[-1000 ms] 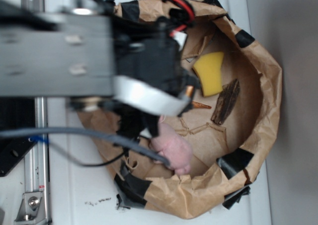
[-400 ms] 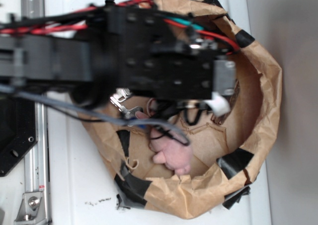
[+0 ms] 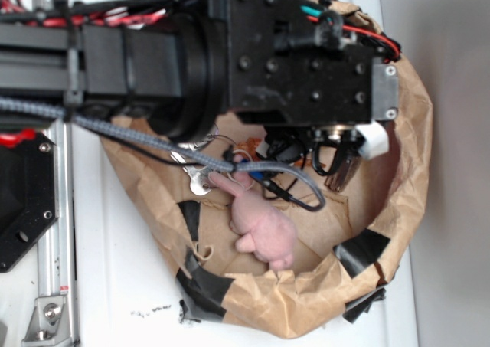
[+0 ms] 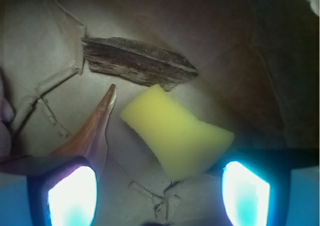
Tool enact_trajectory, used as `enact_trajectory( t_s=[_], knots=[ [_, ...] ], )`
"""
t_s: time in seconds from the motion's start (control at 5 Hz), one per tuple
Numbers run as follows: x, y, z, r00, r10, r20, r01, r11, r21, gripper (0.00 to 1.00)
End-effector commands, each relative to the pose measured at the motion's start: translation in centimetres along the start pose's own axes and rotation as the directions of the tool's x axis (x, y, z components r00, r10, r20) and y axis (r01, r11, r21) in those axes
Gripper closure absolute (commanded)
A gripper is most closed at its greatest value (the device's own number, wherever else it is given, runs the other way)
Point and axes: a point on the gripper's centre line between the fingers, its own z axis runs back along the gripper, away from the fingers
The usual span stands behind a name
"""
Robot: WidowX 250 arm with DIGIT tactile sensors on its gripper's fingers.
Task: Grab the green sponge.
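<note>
Jaws: the gripper [image 4: 159,196] is spread wide, its two fingers lit pale blue at the lower corners of the wrist view, with nothing held between them.
Left finger [image 4: 70,193]: the wide end of an orange-brown seashell [image 4: 90,133] runs down to it; whether they touch cannot be told.
Seashell: long and pointed, tip up, lying just left of the sponge.
Green sponge [image 4: 175,136]: in fact pale yellow foam, roughly rectangular, with a concave curve along its upper right edge, lying flat and tilted on the brown paper.
Sponge and jaws: it sits between the two fingers and a little beyond them, nearer the right finger [image 4: 246,193], its lower end close to that finger.
Bark piece [image 4: 137,61]: dark, rough strip just beyond the sponge.
Paper bag [image 3: 406,171]: crumpled, taped rim around everything, standing on the white table [image 3: 115,270].
Pink plush [image 3: 264,232]: on the bag floor in the exterior view, where the arm hides the sponge.
</note>
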Motion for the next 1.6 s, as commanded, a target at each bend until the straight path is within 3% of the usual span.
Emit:
enact_trajectory(
  t_s=[0.0, 0.2, 0.4, 0.6, 1.0, 1.2, 1.4],
  knots=[
    [-0.7, 2.0, -0.8, 0.999, 0.044, 0.013, -0.044, 0.999, 0.012, 0.0],
    [-0.6, 1.8, -3.2, 0.998, 0.062, -0.022, -0.063, 0.997, -0.038, 0.0],
    [-0.4, 1.1, -5.3, 0.994, 0.084, -0.066, -0.088, 0.994, -0.065, 0.66],
    [-0.6, 1.1, -5.2, 0.992, 0.113, -0.059, -0.118, 0.99, -0.078, 1.0],
    [-0.7, 0.4, 2.9, 0.92, 0.392, -0.017, -0.391, 0.92, 0.041, 1.0],
    [-1.6, 0.1, 7.2, 0.831, 0.546, -0.105, -0.55, 0.835, -0.015, 1.0],
    [-1.9, -0.5, 9.6, 0.74, 0.655, -0.156, -0.665, 0.746, -0.026, 1.0]
  ],
)
